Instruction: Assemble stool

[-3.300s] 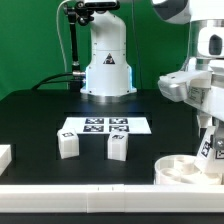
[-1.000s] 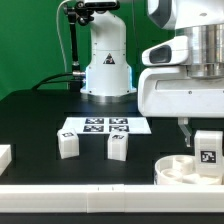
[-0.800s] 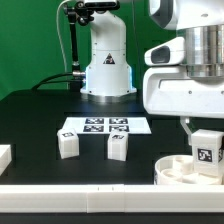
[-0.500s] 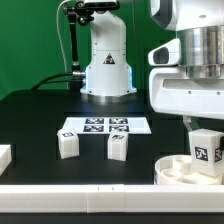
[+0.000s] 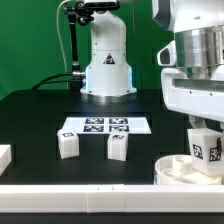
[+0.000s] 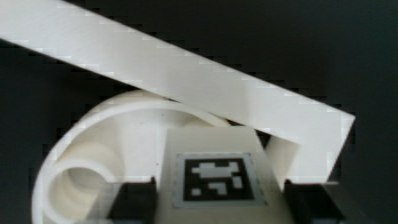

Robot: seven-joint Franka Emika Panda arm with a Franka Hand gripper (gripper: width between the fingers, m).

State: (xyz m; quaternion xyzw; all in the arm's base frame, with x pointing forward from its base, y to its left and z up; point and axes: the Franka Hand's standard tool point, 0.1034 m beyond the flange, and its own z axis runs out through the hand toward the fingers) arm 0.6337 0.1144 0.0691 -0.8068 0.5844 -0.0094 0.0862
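Pincer [image 5: 205, 128] pinching stubby white tagged leg block [image 5: 207, 148] — lately twisted about its own length, standing in thick round white disc seat [image 5: 178, 169]; release judged next.

The marker board [image 5: 104, 126] lies flat on the black table [image 5: 40, 115], well apart from the pincer [image 5: 205, 138], toward the exterior view's left. A plain white block [image 5: 4, 156] sits farther still that way, at the picture's edge. The table's white border [image 5: 80, 192] runs near the pincer, lower in the exterior view. A green backdrop [image 5: 30, 40] stands behind.
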